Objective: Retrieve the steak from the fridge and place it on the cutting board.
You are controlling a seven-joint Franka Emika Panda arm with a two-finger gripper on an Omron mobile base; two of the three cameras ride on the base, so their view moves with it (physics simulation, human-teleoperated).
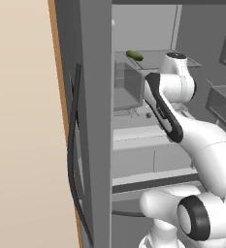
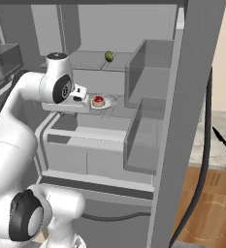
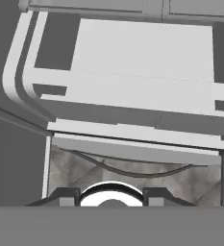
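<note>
in the left base view the tall dark grey fridge [image 1: 97,121] stands open, its long black curved handle running down the near door beside a plain beige wall [image 1: 22,126], and a small green cucumber-like vegetable [image 1: 134,55] lies on an upper shelf inside. to the right of that, the white arm reaches into the grey interior over the pale translucent drawers [image 1: 151,157], and its wrist hides the hand from this side. in the right base view the arm comes in from the left at the level of the middle shelf, and the gripper [image 2: 80,97] sits at its end just beside a small pale plate [image 2: 107,102] that carries the small flat red steak with a whitish rim [image 2: 98,101] (the steak looks close to the hand, but whether anything touches it cannot be told). the jaws are too small and too hidden here to tell how wide they stand. further right are the grey door bins [image 2: 148,121], the fridge's dark frame, and past it a marbled beige tabletop [image 2: 221,145] with a dark knife [image 2: 222,139] lying on it, above wooden cabinet fronts [image 2: 211,208]. the hand view looks down on pale drawer fronts [image 3: 137,91] and the fridge's lower ledges, with the bottom drawer's thin dark curved handle showing over a marbled floor [image 3: 75,168].
</note>
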